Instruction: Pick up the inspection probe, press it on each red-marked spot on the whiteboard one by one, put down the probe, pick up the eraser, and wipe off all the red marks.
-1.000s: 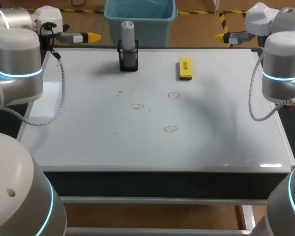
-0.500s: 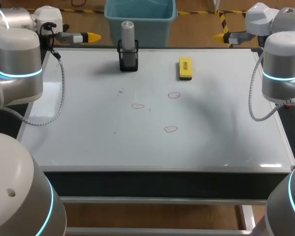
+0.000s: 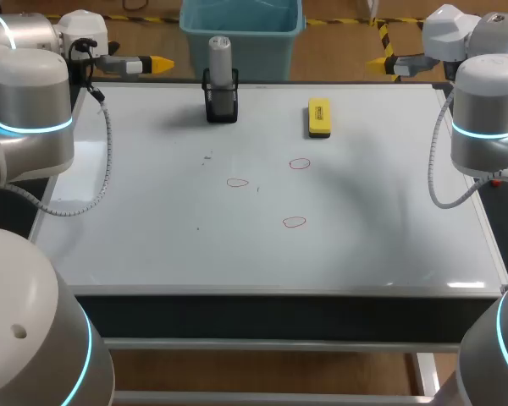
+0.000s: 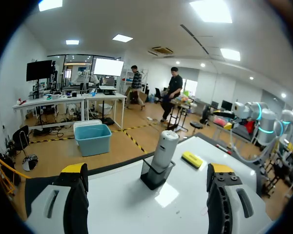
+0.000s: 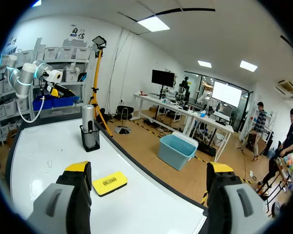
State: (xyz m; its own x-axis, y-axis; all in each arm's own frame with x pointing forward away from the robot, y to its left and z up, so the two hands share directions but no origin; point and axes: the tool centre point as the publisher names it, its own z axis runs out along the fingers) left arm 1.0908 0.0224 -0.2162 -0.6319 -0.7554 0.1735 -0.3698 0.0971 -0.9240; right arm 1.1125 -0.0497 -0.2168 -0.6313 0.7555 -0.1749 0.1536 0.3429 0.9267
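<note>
A grey cylindrical inspection probe [image 3: 220,59] stands upright in a black mesh holder [image 3: 221,106] at the back of the whiteboard [image 3: 135,228]. To its right lies the yellow eraser [image 3: 319,117]. Three red outline marks [image 3: 300,163] [image 3: 237,182] [image 3: 294,222] sit mid-board. My left gripper [image 3: 157,63] hovers open at the back left corner, facing the probe [image 4: 164,148] and eraser [image 4: 192,159]. At the back right corner my right gripper [image 3: 377,63] hangs open, with the eraser [image 5: 109,183] just ahead and the probe [image 5: 89,124] farther off. Neither holds anything.
My arms' grey links [image 3: 30,110] [image 3: 487,118] stand over the board's left and right edges. A few small dark specks [image 3: 207,156] dot the board near the marks. The board's metal frame [image 3: 279,290] runs along the front.
</note>
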